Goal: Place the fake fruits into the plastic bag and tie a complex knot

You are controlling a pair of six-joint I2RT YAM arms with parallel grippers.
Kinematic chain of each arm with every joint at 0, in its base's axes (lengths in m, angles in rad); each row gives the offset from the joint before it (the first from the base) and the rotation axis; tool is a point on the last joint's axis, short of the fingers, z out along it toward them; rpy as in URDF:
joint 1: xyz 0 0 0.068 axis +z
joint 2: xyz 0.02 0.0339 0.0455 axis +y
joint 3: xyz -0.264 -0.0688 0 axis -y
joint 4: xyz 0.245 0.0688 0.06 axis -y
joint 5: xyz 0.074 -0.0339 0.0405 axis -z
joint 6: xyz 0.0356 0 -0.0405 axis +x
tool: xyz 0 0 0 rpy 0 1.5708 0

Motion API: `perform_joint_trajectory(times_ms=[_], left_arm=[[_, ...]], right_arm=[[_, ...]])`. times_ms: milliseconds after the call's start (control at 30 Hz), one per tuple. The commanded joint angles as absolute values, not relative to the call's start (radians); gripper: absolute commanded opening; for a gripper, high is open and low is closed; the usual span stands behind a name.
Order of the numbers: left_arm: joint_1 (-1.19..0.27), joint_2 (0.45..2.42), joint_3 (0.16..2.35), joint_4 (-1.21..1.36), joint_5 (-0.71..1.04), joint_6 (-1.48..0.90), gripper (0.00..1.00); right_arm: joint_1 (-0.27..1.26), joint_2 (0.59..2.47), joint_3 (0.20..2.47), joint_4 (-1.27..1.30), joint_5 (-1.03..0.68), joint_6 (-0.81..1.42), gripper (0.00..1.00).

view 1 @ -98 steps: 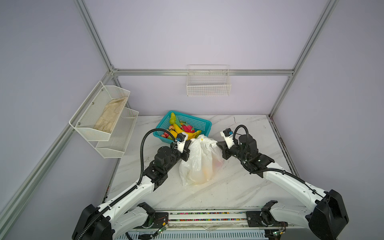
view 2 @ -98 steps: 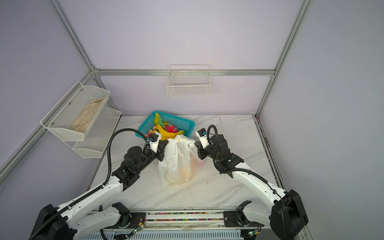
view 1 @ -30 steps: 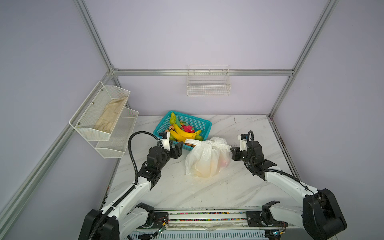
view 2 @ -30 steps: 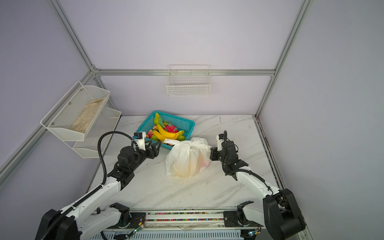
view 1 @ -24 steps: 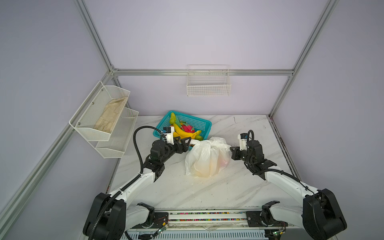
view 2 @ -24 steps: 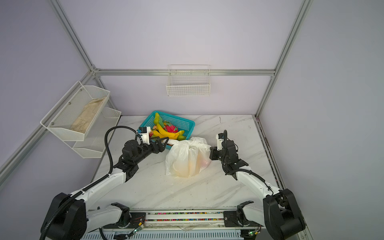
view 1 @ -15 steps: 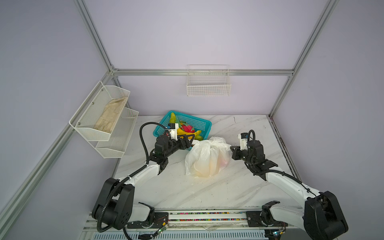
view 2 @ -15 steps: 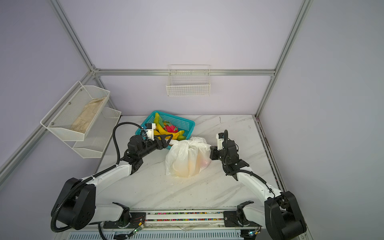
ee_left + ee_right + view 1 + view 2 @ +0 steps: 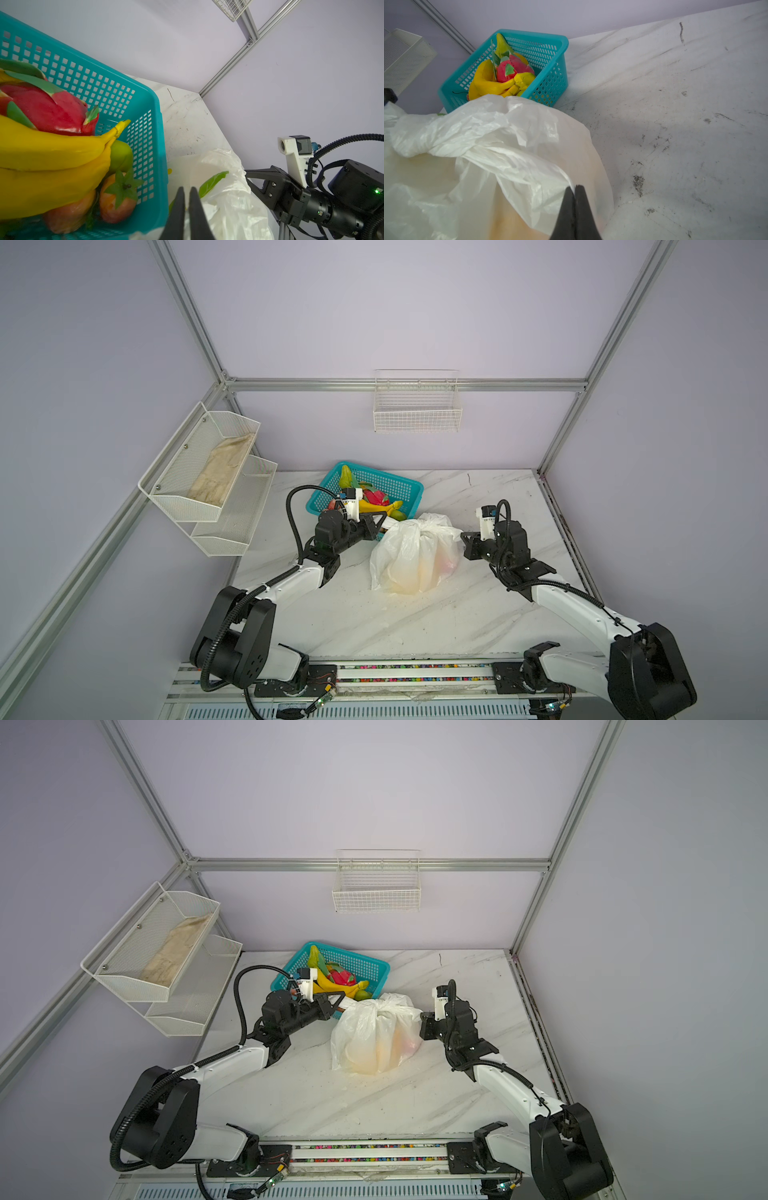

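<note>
The plastic bag (image 9: pixel 415 556) is seen as translucent white, with an orange-yellow tint shown through. The basket (image 9: pixel 399 487) is coloured teal and patterned with small holes. The bananas (image 9: pixel 52 149) are coloured yellow, the dragon fruit (image 9: pixel 45 110) pink-red with green scales. The tabletop (image 9: pixel 415 622) is marbled white with grey veins.

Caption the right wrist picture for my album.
Right gripper shut on the plastic bag, teal basket of fake fruits beyond.

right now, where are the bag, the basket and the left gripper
bag (image 9: pixel 415 560): in a top view, bulging side
basket (image 9: pixel 399 487): in a top view, far mesh wall
left gripper (image 9: pixel 187 190): left wrist view, between its fingertips
</note>
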State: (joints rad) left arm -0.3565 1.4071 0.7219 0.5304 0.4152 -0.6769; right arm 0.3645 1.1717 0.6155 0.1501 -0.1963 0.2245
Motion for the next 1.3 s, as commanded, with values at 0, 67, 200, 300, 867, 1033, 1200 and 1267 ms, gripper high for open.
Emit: perform_joint_trajectory(times_ms=[0,67,200,300,867,1033,1200,1267], left_arm=[[-0.359,1.340,0.703,0.551,0.376,-0.652,0.00],[-0.359,1.289,0.645,0.502,0.305,-0.613,0.00],[-0.352,1.186,0.528,0.362,0.079,-0.501,0.00],[-0.348,1.154,0.493,0.277,-0.038,-0.454,0.00],[-0.346,0.958,0.457,0.282,-0.022,-0.363,0.81],[-0.334,0.852,0.464,0.213,-0.320,-0.246,1.00],[-0.272,0.880,0.447,0.301,-0.545,-0.085,1.00],[-0.225,0.934,0.439,0.355,-0.570,-0.042,1.00]], right_arm=[[0.365,1.132,0.632,0.136,-0.156,0.253,0.00],[0.363,1.117,0.609,0.129,-0.128,0.284,0.00],[0.313,1.107,0.545,0.129,-0.143,0.340,0.00],[0.261,1.112,0.504,0.141,-0.175,0.364,0.00],[0.210,0.934,0.533,0.226,-0.171,0.272,0.67],[0.210,0.979,0.596,0.245,0.093,0.202,0.84],[0.210,1.136,0.578,0.441,0.308,0.202,0.97],[0.210,1.221,0.571,0.529,0.387,0.167,0.97]])
